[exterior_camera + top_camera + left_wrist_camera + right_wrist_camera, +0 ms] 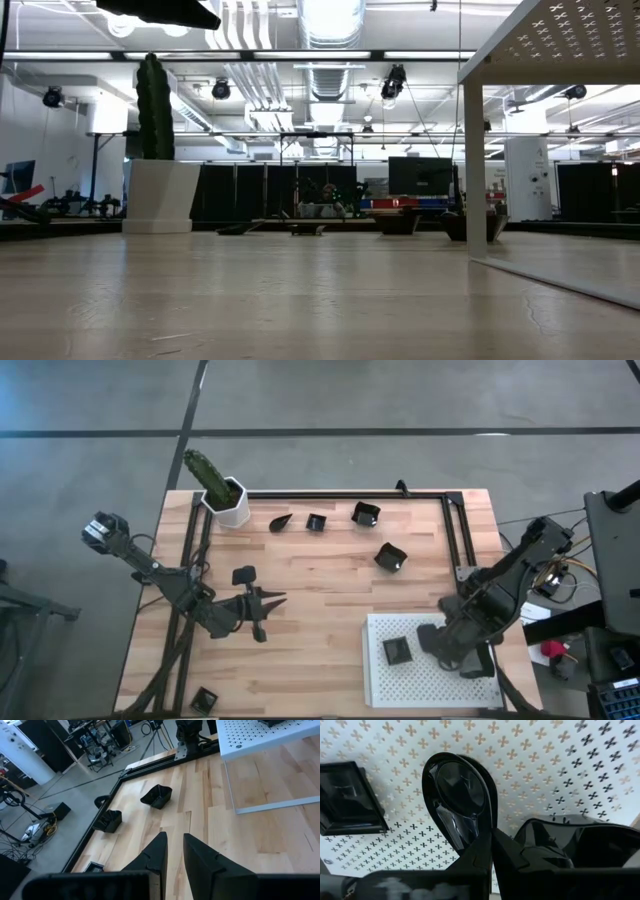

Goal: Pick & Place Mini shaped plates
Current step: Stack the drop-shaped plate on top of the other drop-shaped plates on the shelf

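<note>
Pinching a glossy black teardrop-shaped mini plate [457, 795], the right gripper [440, 643] sits clamped over the white perforated square tray [405, 685] at lower right; the plate's narrow tip points into the fingers, long axis along them. Beside it lies a black square mini plate [396, 651]. Left of centre, the left gripper [272, 600] hovers slightly parted, empty, over bare wooden table [330, 590]. Farther up, four small dark plates [366, 513] are scattered near the black frame rail [340, 493].

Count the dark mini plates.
8 plates. Four toward the far side, one by the right end effector, one front-left corner, one on the tray, one in the right end effector. The arms may hide others.
</note>
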Available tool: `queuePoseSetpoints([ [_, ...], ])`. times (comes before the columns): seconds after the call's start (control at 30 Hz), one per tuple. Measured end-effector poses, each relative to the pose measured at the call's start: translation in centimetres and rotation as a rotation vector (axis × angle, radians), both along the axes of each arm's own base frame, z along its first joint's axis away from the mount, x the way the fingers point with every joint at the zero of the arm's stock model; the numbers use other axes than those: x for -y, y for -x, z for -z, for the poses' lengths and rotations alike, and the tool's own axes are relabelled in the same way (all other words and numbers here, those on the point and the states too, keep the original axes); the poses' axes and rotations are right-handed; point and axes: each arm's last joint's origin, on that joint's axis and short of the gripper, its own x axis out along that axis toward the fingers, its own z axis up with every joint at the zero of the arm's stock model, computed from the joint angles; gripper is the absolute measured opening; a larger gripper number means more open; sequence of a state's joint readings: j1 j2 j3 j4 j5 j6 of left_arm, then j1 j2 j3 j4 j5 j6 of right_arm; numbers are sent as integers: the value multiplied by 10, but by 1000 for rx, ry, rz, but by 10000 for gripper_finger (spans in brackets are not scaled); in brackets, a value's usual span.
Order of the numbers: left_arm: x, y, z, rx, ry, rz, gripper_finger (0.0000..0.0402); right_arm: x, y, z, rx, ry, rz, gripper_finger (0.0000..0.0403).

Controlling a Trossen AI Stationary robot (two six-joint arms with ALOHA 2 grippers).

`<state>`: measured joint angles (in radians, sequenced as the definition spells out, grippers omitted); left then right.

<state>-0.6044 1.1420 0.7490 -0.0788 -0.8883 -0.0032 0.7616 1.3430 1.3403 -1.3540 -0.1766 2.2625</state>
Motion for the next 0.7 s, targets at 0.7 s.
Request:
queuePoseSetpoints([
  [0.7,0,0,0,0,0,1,58,-3,-4,8,32,-24,-47,58],
])
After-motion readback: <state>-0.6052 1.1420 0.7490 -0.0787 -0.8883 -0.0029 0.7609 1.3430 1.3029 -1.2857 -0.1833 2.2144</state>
